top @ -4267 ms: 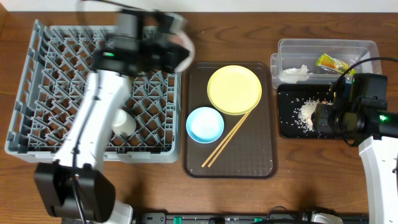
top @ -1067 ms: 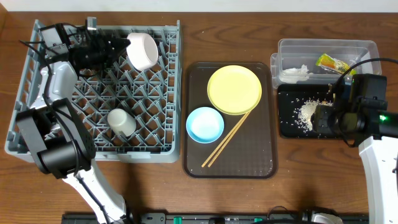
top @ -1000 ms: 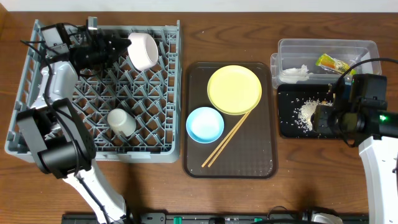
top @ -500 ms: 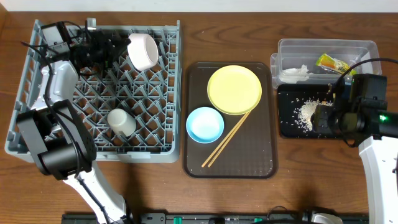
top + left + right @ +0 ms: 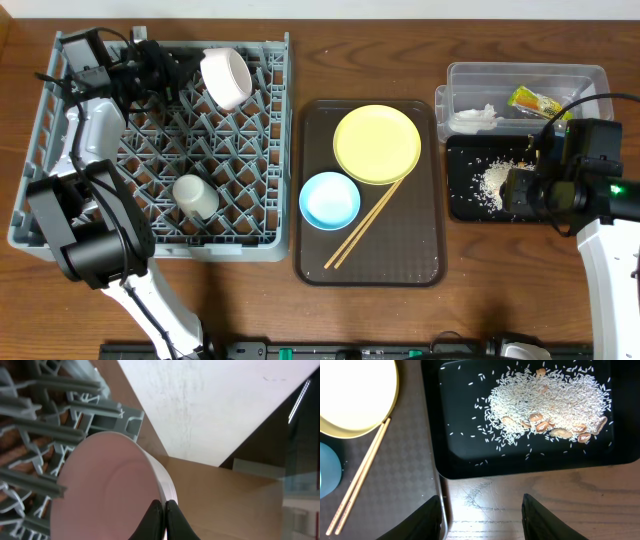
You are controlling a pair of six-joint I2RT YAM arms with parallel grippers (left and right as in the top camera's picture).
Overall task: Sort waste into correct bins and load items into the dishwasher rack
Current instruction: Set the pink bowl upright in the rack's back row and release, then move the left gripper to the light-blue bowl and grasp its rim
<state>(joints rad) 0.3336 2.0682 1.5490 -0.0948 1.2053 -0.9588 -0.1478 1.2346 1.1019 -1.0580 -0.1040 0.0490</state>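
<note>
Since a second ago, the left claw (image 5: 163, 505) has kept hold of the white bowl (image 5: 225, 78), and its two fingers are pressing together on the rim. That bowl is leaning on its side between the pegs at the far edge of the dishwasher rack (image 5: 240, 190), probably so water can run out. Nearer the front, the small white cup (image 5: 194, 196) is sitting among the pegs too. On the brown tray (image 5: 400, 240), the blue bowl (image 5: 329, 200), the chopsticks (image 5: 365, 225) and the yellow plate (image 5: 377, 143) are waiting for their turn. Farther right, the tissue (image 5: 475, 117) and wrapper (image 5: 535, 101) are sitting in the clear tub (image 5: 570, 75), and the rice (image 5: 492, 182) is lying in the black tray (image 5: 465, 195). The right claw (image 5: 481, 497) is hanging open over the desk beside that tray, holding nothing.
</note>
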